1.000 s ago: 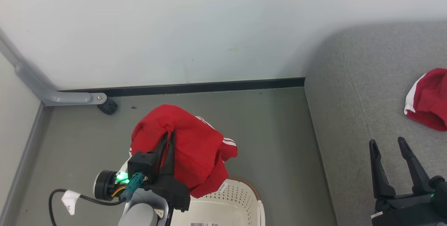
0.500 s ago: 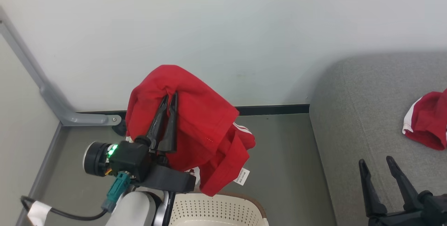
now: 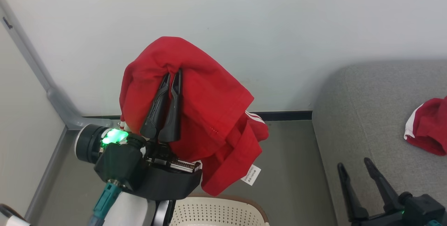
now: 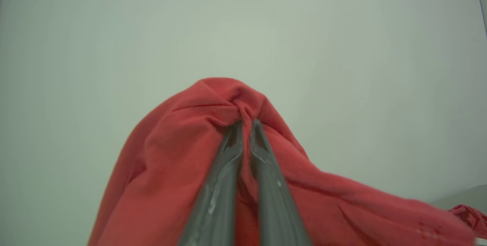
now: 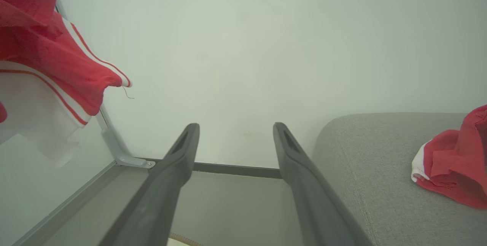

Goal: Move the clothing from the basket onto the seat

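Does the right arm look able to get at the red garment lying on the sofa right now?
Probably yes. The right pincer is open and empty, and bare sofa cushion is all that lies between it and the garment.

**Colours and patterns, placed from the seat**

- Seat (image 3: 377,114): mid-grey woven fabric, finely flecked, no print.
- Second garment (image 3: 427,131), on the seat: bright red with a white band along one edge.
- Hanging garment (image 3: 209,114), left of the seat: bright red. Thin white stripes (image 3: 255,117) on the side nearest the seat; white label (image 3: 252,175) with dark print.
- Basket (image 3: 216,213), left of the seat: cream, rows of small round holes, brown rim.
- Left gripper (image 3: 173,72): black fingers and housing, green light, teal plug.
- Right gripper (image 3: 353,162), at the seat's near edge: black, small green light.
- Wall (image 3: 279,27), behind the seat: plain pale greenish white.
- Skirting (image 3: 284,115): black.
- Floor (image 3: 293,156): dull grey.
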`<state>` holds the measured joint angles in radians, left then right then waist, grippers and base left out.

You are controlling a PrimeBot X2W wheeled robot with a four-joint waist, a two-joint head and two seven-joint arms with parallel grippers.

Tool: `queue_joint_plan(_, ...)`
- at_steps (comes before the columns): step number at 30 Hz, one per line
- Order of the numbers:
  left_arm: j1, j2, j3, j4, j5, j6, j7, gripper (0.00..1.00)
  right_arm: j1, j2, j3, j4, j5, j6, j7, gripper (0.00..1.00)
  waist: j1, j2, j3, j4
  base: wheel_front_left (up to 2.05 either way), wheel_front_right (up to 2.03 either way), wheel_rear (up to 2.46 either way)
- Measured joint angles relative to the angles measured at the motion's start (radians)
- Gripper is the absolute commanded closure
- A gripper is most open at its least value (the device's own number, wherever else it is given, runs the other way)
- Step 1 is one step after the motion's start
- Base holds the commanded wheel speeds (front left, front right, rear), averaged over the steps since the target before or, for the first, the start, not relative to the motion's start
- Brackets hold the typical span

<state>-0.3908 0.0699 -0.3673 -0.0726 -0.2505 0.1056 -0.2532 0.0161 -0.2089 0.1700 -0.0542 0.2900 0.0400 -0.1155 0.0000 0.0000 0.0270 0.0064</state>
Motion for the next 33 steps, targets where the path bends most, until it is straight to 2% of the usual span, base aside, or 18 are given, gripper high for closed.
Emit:
queue_joint_plan(12,-0.013,0.0,-0.055,-0.045,0.0,-0.028,0.033,1.0,-0.035,0.04,0.197,-0.063,-0.027,0.059,0.028,0.0,0.0001,0.0,-0.018,0.024,0.0,0.0,0.0)
queue_joint_plan(26,-0.012,0.0,-0.116,-0.074,-0.002,-0.054,0.088,1.0,-0.15,0.049,0.308,-0.06,-0.027,0.075,0.053,0.0,0.0001,0.0,-0.032,0.081,0.0,0.0,0.0)
queue_joint_plan(33,-0.008,0.006,-0.141,-0.1,-0.002,-0.063,0.115,1.0,-0.21,0.047,0.332,-0.034,-0.026,0.08,0.062,0.0,0.0001,0.0,-0.038,0.102,0.0,0.0,0.0)
